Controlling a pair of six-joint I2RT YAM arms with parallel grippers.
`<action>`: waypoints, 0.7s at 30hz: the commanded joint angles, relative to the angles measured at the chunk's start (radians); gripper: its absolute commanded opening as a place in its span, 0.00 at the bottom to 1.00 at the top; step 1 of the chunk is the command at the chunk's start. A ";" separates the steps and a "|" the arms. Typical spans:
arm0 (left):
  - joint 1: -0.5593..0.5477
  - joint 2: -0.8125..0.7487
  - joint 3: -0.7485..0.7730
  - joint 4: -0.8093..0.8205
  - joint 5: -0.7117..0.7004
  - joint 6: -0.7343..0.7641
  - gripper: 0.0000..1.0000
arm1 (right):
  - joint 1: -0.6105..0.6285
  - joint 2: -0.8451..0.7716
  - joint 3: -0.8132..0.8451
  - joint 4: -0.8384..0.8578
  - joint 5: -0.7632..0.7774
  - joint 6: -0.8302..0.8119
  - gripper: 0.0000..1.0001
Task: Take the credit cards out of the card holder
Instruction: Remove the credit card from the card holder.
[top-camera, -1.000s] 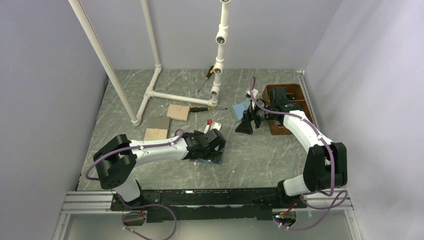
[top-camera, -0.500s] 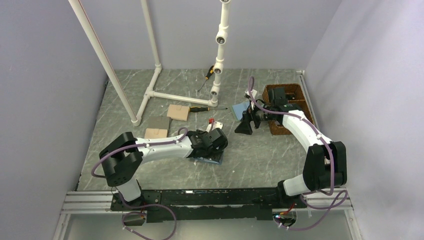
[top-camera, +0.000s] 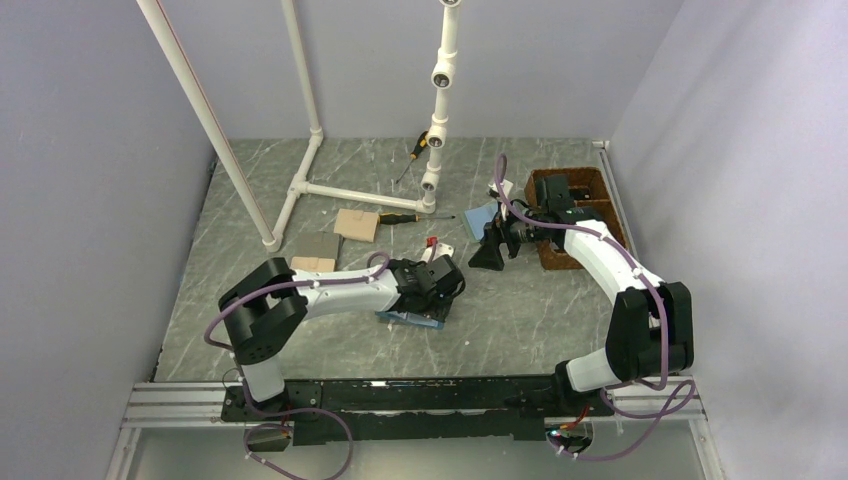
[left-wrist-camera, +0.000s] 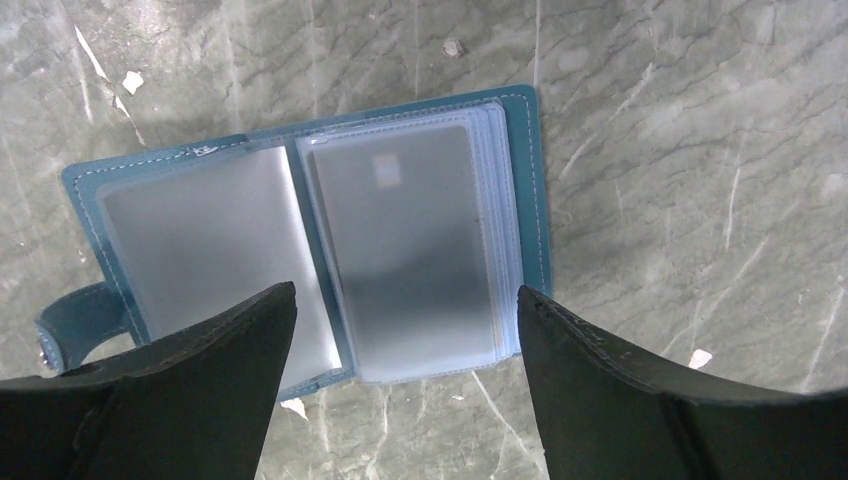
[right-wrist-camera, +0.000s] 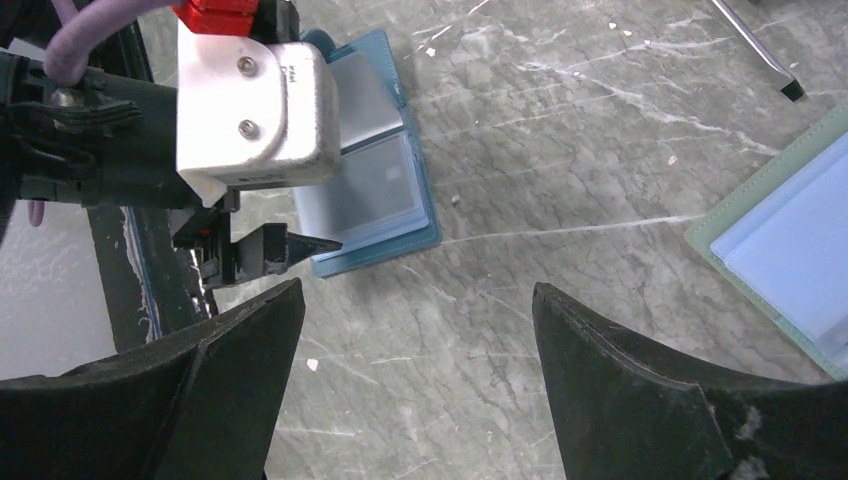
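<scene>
- Near the middle of the table (top-camera: 520, 330), see the card holder (top-camera: 412, 318) lying open and inside up. Its teal rim (left-wrist-camera: 533, 200) frames two halves of clear sleeves (left-wrist-camera: 200, 245), with a strap tab (left-wrist-camera: 75, 320) at one corner.
- Inside those sleeves, note the credit cards (left-wrist-camera: 410, 250): a silvery grey face on the thicker right-hand stack and a paler face on the other half. None drawn out yet.
- Against the view of a second ago, note the rightward shift of the left gripper (top-camera: 432, 298) across the holder, with the elbow swung in toward the table's middle.
- Directly over the right-hand stack, find the left gripper (left-wrist-camera: 405, 300) with jaws wide apart and clasping nothing, the tips straddling the grey card. Contact with the sleeve cannot be told from the left wrist view.
- Read as an approach step: alignment over the first card, with descent under way and pinch not yet begun.
- Just right of the table's middle, beside the paler blue-grey folder (top-camera: 480, 217) and the brown basket (top-camera: 565, 173), find the right gripper (top-camera: 490, 255). Unmoved over the same second, jaws spread (right-wrist-camera: 418, 290), empty, well apart from the card holder (right-wrist-camera: 385, 255).
- Expect trouble from a thin card sitting flush in slick plastic. With nothing pinning the holder, a pull may well drag or lift it whole.
</scene>
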 joint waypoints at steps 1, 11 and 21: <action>-0.001 0.027 0.048 -0.024 -0.030 -0.012 0.85 | 0.004 0.008 0.037 -0.006 0.000 -0.024 0.87; -0.001 0.039 0.044 -0.027 -0.040 -0.018 0.80 | 0.007 0.011 0.040 -0.011 0.002 -0.027 0.87; 0.010 0.024 0.017 -0.014 -0.032 -0.032 0.71 | 0.008 0.013 0.041 -0.017 0.004 -0.029 0.87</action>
